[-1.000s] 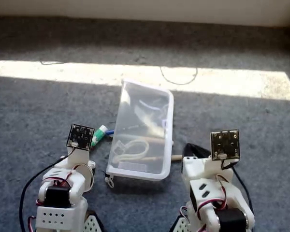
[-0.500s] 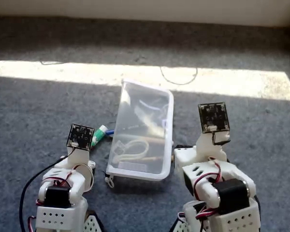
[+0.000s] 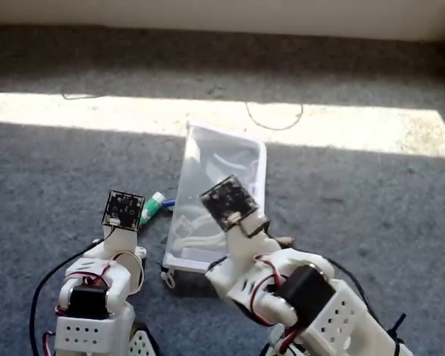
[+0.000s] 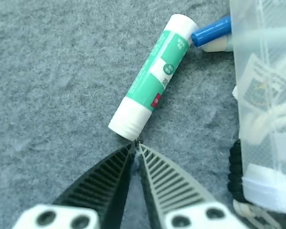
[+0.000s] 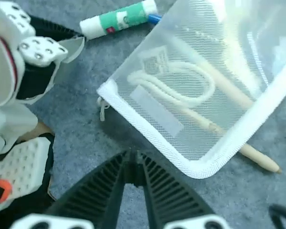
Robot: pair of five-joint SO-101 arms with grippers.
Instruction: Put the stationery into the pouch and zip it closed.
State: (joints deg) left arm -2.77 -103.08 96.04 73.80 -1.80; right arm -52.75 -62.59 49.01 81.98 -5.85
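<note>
In the high view, a translucent mesh pouch with white edging (image 3: pixel 211 159) is lying on the grey carpet (image 3: pixel 371 193), in the middle. A green and white glue stick (image 3: pixel 155 204) is lying just left of it. The white left arm (image 3: pixel 104 278) is standing at the near left. The white right arm (image 3: pixel 282 285) is leaning to the left over the near part of the pouch.

In the left wrist view, the left gripper (image 4: pixel 136 144) is holding its two fingers together with nothing between them. Their tips are sitting just beside the white end of the glue stick (image 4: pixel 152 81). A blue pen (image 4: pixel 210 31) is touching the other end, by the pouch (image 4: pixel 269 86).

In the right wrist view, the right gripper (image 5: pixel 133 155) is also pressing its fingers together on nothing, hovering over the carpet near the pouch (image 5: pixel 181 62). A white cord (image 5: pixel 174 88) is lying inside. A long wooden pencil (image 5: pixel 260 160) is sticking out past the edging, and I cannot tell whether it is inside or under.
</note>
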